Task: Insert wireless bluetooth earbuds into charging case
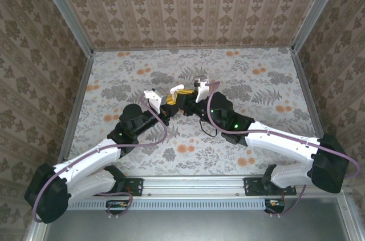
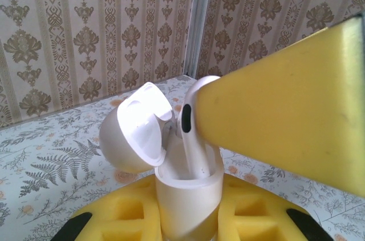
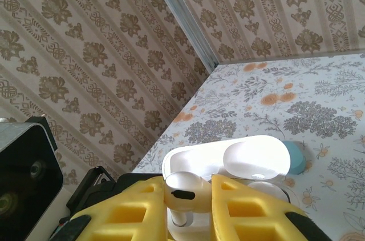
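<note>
The white charging case (image 2: pixel 185 192) stands upright with my left gripper (image 2: pixel 188 209) shut on its body, and its lid (image 2: pixel 134 135) hangs open to the left. A white earbud (image 3: pixel 191 191) with a dark slot sits between the yellow fingers of my right gripper (image 3: pixel 193 198), which is shut on it. The earbud's stem (image 2: pixel 197 155) points down into the mouth of the case, with the right gripper's yellow finger (image 2: pixel 285 115) above it. From above, the left gripper (image 1: pixel 173 103) and the right gripper (image 1: pixel 188 96) meet over the middle of the table.
A teal-blue rounded piece (image 3: pixel 295 158) lies on the floral tabletop (image 3: pixel 319 98) just behind the open lid. Wallpapered walls with metal corner posts (image 2: pixel 197 24) enclose the table on three sides. Both arms cross the near half of the table (image 1: pixel 256 81).
</note>
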